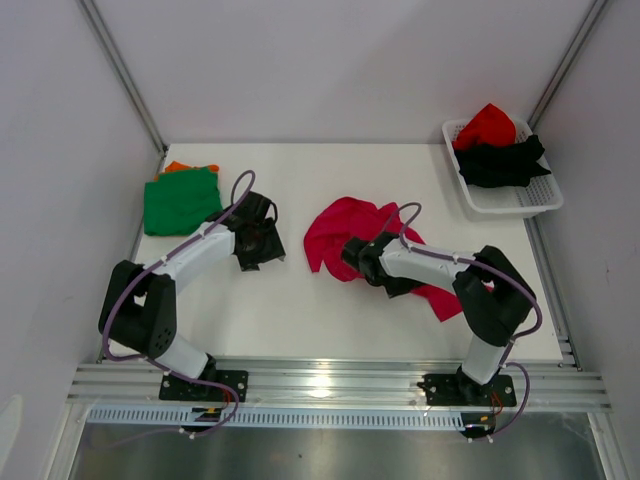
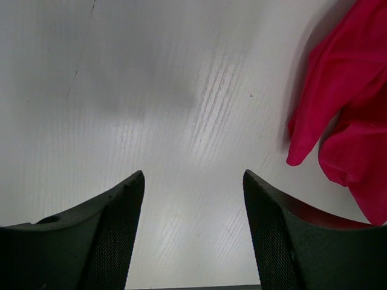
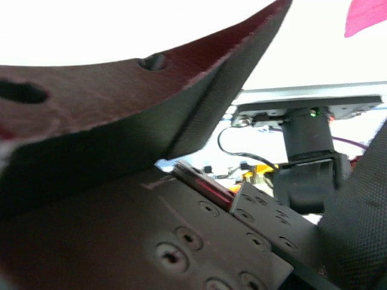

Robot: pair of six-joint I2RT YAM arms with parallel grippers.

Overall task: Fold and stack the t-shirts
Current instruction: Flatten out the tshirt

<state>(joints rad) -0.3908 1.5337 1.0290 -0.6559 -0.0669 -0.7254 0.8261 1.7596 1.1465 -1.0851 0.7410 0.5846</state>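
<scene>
A crumpled magenta-pink t-shirt (image 1: 345,225) lies at the table's middle; its edge shows at the right of the left wrist view (image 2: 344,103). My left gripper (image 1: 258,243) is open and empty over bare table just left of that shirt, with the jaws wide apart (image 2: 193,175). My right gripper (image 1: 355,258) lies low on the pink shirt's near side. Its fingers stand apart with no cloth between them (image 3: 332,66). A folded green t-shirt (image 1: 181,201) lies at the back left on an orange t-shirt (image 1: 177,167). A red t-shirt (image 1: 486,124) and a black t-shirt (image 1: 503,162) sit in the basket.
A white lattice basket (image 1: 535,203) stands at the back right corner. White walls close in the table on three sides. An aluminium rail (image 1: 340,385) with both arm bases runs along the near edge. The right wrist view looks back at an arm base (image 3: 308,145).
</scene>
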